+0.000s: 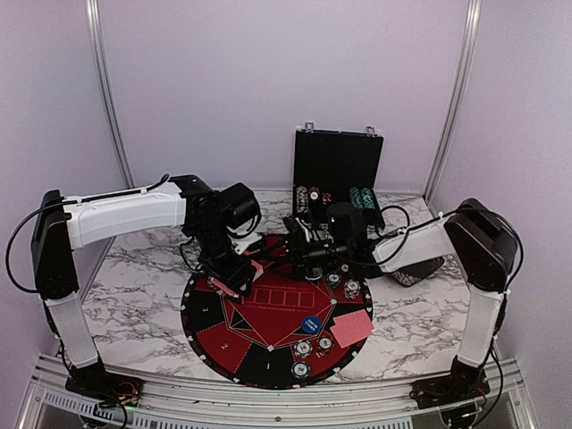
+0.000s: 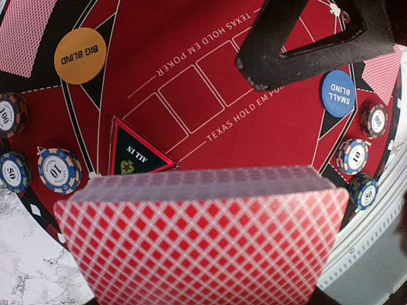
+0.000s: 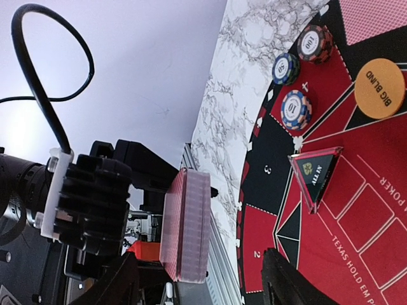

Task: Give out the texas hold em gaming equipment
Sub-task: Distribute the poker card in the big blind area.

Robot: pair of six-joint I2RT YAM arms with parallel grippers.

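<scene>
My left gripper (image 1: 236, 275) is shut on a deck of red-backed playing cards (image 2: 203, 241), held on edge above the left part of the round mat (image 1: 268, 308); the deck hides its fingers in the left wrist view. My right gripper (image 3: 197, 289) is open, and the deck (image 3: 186, 225) stands just ahead of the gap between its fingers without touching them. On the mat lie an orange BIG BLIND disc (image 2: 80, 55), a blue SMALL BLIND disc (image 2: 337, 93), striped chips (image 2: 59, 170) on both sides, and dealt cards (image 1: 351, 326).
An open black case (image 1: 338, 165) with rows of chips stands at the back of the marble table. A clear ALL IN triangle (image 2: 137, 152) lies near the mat's middle. An aluminium rail (image 1: 268, 398) runs along the near edge. White walls close in on both sides.
</scene>
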